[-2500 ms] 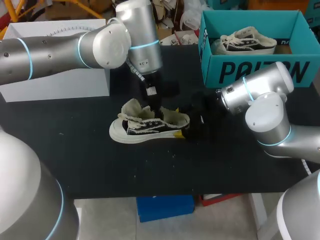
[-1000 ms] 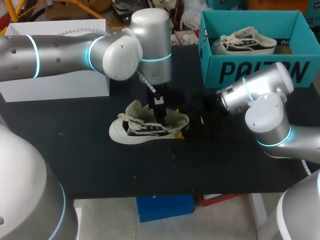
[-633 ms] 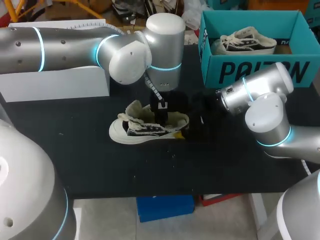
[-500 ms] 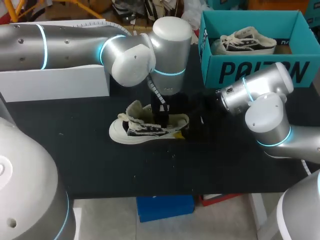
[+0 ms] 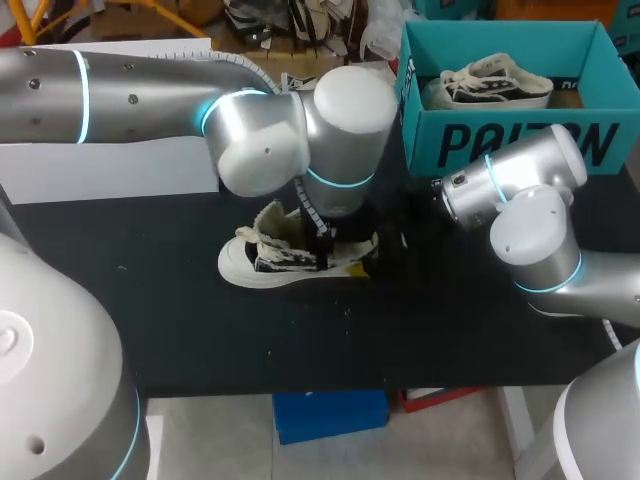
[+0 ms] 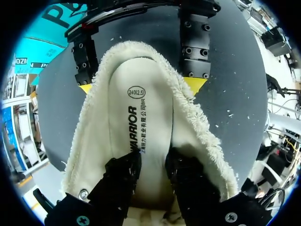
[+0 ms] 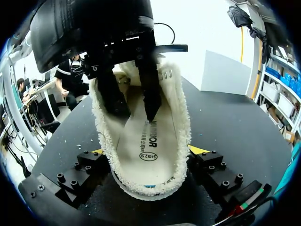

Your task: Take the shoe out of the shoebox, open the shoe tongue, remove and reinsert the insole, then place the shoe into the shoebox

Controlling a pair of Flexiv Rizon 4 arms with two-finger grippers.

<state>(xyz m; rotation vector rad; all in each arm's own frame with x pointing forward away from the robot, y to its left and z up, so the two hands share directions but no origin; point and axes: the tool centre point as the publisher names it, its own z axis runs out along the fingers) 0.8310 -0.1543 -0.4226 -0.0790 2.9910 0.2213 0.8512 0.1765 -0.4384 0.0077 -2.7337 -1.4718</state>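
Note:
A black-and-white shoe (image 5: 285, 258) with a fleecy lining lies on its sole mid-table. Its tongue is pulled open and the white insole (image 6: 136, 113) (image 7: 148, 141) lies inside. My left gripper (image 6: 151, 162) (image 7: 136, 110) reaches down into the shoe from above. It is open, with both black fingers (image 6: 121, 175) resting on the insole and nothing pinched between them. My right gripper (image 7: 149, 150) (image 6: 141, 87) (image 5: 385, 252) is shut on the shoe's heel, one yellow tip against each side. The teal shoebox (image 5: 510, 140) stands at the back right.
A second shoe (image 5: 490, 85) lies inside the shoebox. A white box (image 5: 110, 170) stands at the back left. The left arm's wrist (image 5: 345, 130) hangs over the shoe and hides its opening in the head view. Black tabletop (image 5: 300, 340) lies in front of the shoe.
My left arm has lowered its gripper further into the shoe and turned it. Right arm and shoe have stayed put.

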